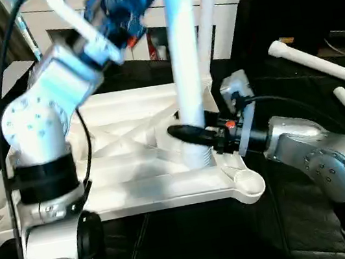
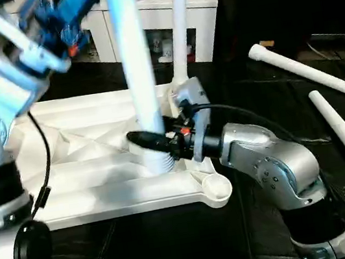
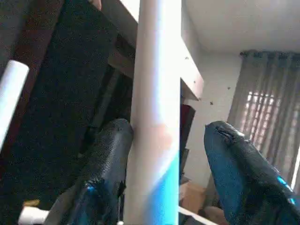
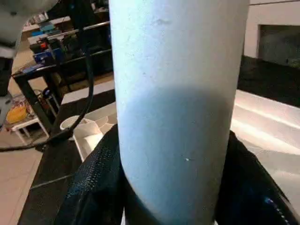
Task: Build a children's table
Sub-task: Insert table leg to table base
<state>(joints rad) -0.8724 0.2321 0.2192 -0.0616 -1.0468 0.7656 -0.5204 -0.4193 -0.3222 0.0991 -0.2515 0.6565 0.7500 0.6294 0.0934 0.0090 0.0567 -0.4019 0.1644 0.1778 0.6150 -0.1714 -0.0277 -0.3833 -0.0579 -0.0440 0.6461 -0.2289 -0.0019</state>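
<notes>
A: Where does the tabletop point(image 1: 134, 175) lie?

B: It lies upside down on the dark surface point(image 1: 197, 244), ribbed underside up, between the robot's two forearms. One leg point(image 1: 186, 68) is held upright above the tabletop near the right arm, and a second leg point(image 1: 208, 25) stands just behind it.

A: And the right gripper point(image 4: 173, 187)?

B: It reaches in level at the foot of the front leg, just above the threaded end. In the right wrist view a black finger point(image 4: 98, 183) sits pressed against each side of the tube, so the jaws are closed around the leg.

A: The left gripper point(image 3: 164, 173)?

B: It is high up on the same leg. One finger point(image 3: 110, 164) touches the tube, while the other stands clear of it with a gap showing between, so the jaws stand wide and do not clamp the leg.

A: Any other parts?

B: Two loose legs point(image 2: 322, 79) lie flat on the dark surface, well off to the robot's right. A white cabinet point(image 2: 161, 13) stands behind the tabletop.
</notes>
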